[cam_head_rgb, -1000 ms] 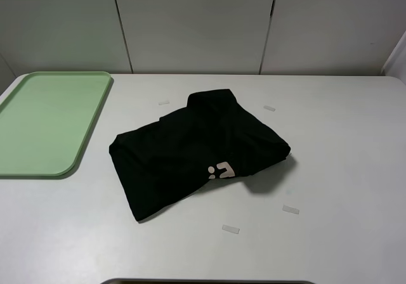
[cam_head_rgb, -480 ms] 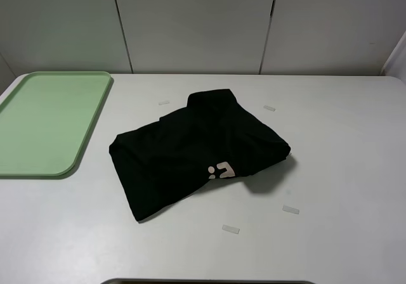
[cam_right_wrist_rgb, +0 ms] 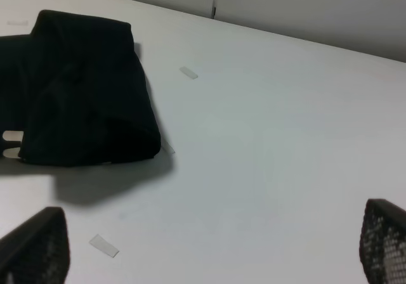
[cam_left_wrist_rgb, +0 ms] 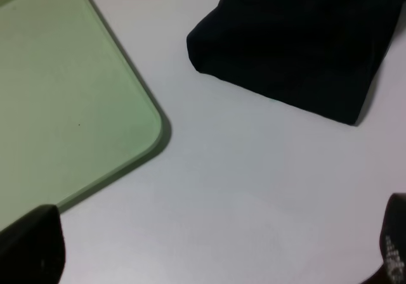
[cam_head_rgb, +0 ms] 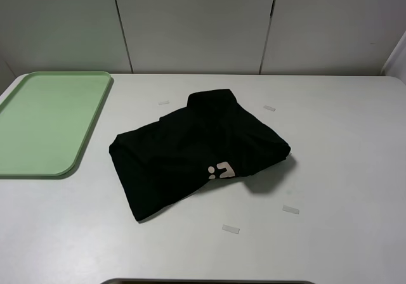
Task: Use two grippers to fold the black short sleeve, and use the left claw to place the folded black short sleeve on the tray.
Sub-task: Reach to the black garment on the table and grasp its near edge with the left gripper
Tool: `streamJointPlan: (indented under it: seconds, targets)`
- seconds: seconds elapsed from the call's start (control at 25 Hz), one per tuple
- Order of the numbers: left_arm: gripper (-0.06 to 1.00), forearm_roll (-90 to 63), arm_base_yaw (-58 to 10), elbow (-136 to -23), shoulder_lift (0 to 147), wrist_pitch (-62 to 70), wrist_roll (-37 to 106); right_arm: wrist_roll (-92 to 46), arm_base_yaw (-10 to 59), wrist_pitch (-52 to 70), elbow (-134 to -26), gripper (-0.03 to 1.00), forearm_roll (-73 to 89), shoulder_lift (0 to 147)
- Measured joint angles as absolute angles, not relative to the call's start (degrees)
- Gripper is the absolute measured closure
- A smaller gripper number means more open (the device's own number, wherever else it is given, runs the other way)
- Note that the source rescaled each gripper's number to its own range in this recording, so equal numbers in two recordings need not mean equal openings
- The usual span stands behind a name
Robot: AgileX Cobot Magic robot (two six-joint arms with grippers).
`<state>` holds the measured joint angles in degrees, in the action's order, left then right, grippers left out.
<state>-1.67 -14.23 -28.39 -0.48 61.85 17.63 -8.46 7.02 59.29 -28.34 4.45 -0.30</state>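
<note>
While the black shirt (cam_head_rgb: 190,151) lies in a loose, skewed bundle near the middle of the table (cam_head_rgb: 342,144), nothing touches it. A scrap of pale lettering (cam_head_rgb: 220,170) shows on its near side, and the cloth humps up at the right end instead of lying flat. The green tray (cam_head_rgb: 44,119) sits bare at the far left of the table, well apart from the shirt, with open tabletop between them. A few small clear tape strips (cam_head_rgb: 230,229) lie scattered around the bundle.

Judging by this, the folding step is the one in hand, and it looks barely begun or in need of tidying: the shirt is bunched rather than squared. The next move calls for both arms to come in low over the cloth, one to each end, and pinch an edge or corner so that the fabric can be drawn over itself evenly. Carrying it to the tray comes only after that.

Neither arm shows in the high view, so both seem to be held back toward the near edge of the table. The left gripper (cam_left_wrist_rgb: 216,233) looks down at the gap between the tray's corner and the shirt's near-left corner, its fingers (cam_left_wrist_rgb: 28,249) spread wide and empty. The right gripper (cam_right_wrist_rgb: 212,233) faces the shirt's raised right end from the side, its fingers (cam_right_wrist_rgb: 35,249) likewise wide apart, holding nothing.
</note>
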Motion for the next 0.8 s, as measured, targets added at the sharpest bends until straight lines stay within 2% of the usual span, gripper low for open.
streamJointPlan:
  seconds: [0.8]
  targets:
    - [-0.06, -1.6, -14.2, -28.4, -0.5, 61.5, 17.6, -8.5, 7.0, 59.3, -28.3, -0.03, 4.4, -0.3]
